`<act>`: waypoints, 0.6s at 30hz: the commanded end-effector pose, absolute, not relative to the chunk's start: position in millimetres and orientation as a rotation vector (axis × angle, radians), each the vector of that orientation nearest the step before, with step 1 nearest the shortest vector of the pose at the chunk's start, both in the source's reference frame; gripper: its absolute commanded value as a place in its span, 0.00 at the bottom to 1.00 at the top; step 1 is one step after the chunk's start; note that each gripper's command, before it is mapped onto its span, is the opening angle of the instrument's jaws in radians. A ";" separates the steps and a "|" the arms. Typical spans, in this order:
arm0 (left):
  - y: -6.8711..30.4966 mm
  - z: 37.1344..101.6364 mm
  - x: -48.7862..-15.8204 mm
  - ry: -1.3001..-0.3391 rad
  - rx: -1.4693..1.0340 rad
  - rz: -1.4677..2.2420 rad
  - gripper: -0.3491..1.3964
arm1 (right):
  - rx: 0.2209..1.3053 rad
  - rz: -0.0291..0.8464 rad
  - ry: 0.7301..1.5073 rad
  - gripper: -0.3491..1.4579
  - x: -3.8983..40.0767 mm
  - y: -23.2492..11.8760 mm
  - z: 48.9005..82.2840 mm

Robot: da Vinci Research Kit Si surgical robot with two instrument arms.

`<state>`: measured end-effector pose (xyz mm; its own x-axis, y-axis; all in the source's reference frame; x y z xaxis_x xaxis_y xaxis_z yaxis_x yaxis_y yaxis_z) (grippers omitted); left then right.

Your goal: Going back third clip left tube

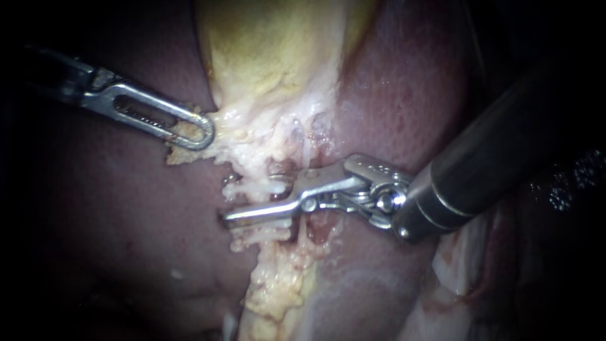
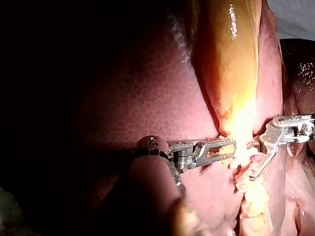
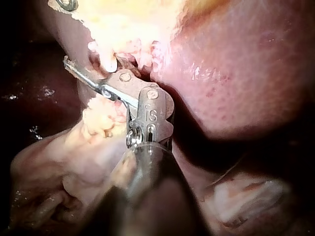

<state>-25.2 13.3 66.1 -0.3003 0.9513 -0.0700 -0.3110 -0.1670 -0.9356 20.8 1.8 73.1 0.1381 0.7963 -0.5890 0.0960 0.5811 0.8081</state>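
Observation:
My left instrument (image 1: 205,134) comes in from the upper left. Its slotted jaws are shut on a flap of pale tissue (image 1: 183,151) at the narrow end of the yellow gallbladder (image 1: 271,50). My right instrument (image 1: 260,203) reaches in from the right across the stalk of pale tissue below the gallbladder. Its jaws are open: one long jaw lies over the stalk, the other is mostly buried in it. White plastic clips cross the stalk beside that jaw. I cannot make out a tube among them. The left wrist view shows both instruments (image 2: 229,145) (image 2: 251,160) tip to tip.
Dark red liver (image 1: 113,208) lies on both sides of the stalk. Lumpy yellow fat (image 1: 278,284) runs down from it. The thick dark shaft (image 1: 505,151) of my right instrument fills the right side. Pale folded tissue (image 1: 461,265) lies under that shaft.

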 end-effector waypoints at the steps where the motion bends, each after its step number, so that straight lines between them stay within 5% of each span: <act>1: 13.3 66.1 -25.2 -1.088 -0.885 1.651 0.00 | 0.838 0.602 1.360 0.47 20.5 1.8 73.1; 18: 13.3 66.1 -25.0 -1.089 -0.885 1.651 0.00 | 0.792 0.561 1.376 0.47 16.5 2.0 72.9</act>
<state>-25.0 13.3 66.1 -0.3012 0.9510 -0.0701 -0.3103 -0.1673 -0.9358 16.3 2.0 72.9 0.1335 0.7583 -0.6380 0.0972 0.6307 0.7699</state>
